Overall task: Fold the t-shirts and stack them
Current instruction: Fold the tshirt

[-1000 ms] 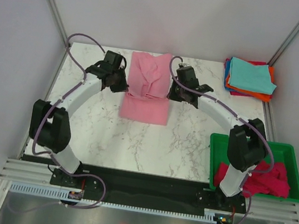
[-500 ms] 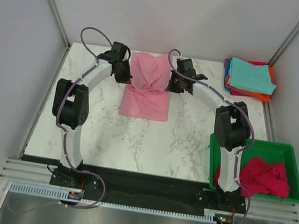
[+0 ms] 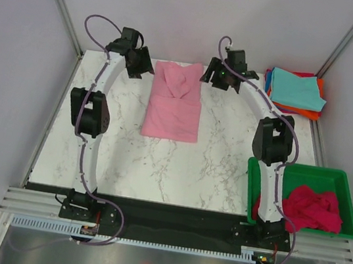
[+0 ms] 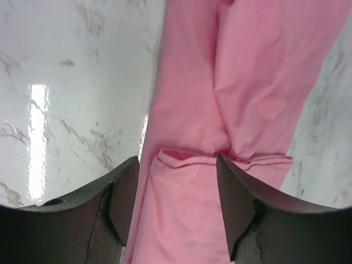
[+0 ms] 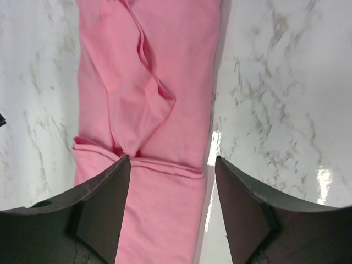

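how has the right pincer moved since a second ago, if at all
Yes: the right pincer moved toward the table's far edge, nearer the folded stack, and now stands open.

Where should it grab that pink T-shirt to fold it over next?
Probably the two near corners of the pink t-shirt, one hand on each, coming in from the outer sides. It lies flat as a narrow strip with its sides folded in, and the open left hand and right hand hover at the far end.

Construction: white tubular links (image 3: 85, 158), black cylindrical joint housings (image 3: 86, 113), purple sheathed cables (image 3: 118, 219), black base mounts (image 3: 76, 205), dark grey wedge-shaped gripper fingers (image 4: 124, 203).
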